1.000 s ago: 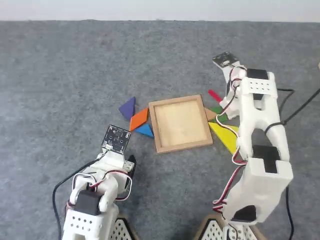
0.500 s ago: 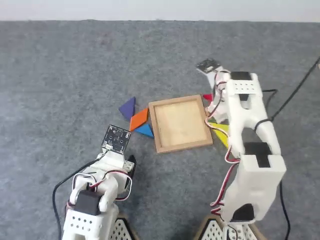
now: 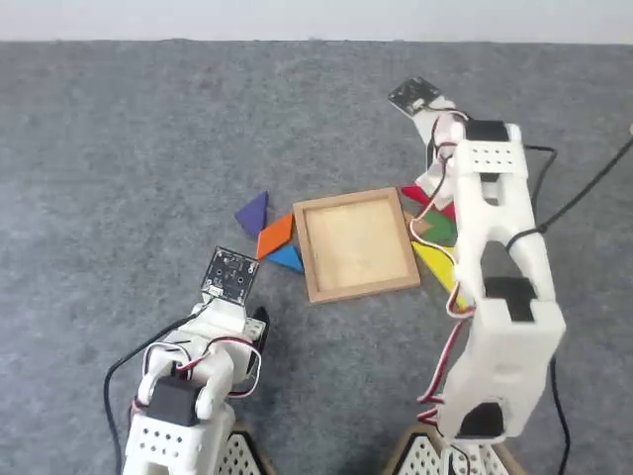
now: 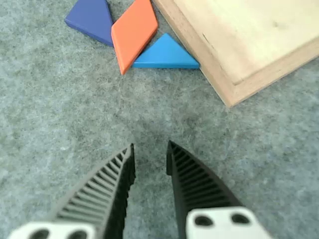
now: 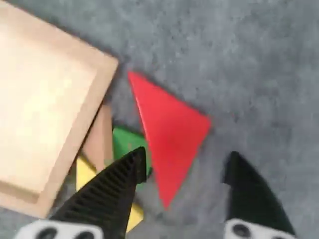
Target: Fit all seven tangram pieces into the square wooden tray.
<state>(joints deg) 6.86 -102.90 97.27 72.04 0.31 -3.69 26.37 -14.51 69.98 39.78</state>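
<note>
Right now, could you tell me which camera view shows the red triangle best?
The right wrist view: the red triangle lies whole beside the wooden tray, ahead of the open right hand. In the high view the right arm covers most of it, leaving red slivers. The left wrist view faces other pieces.

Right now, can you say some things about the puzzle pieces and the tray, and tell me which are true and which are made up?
The wooden tray has no pieces in it. True.
The red triangle is inside the tray. False: it lies on the grey mat beside the tray.
The orange piece lies between the dark blue piece and the blue triangle. True.
The right gripper is squeezing the red triangle. False: it is open, holding nothing.
</note>
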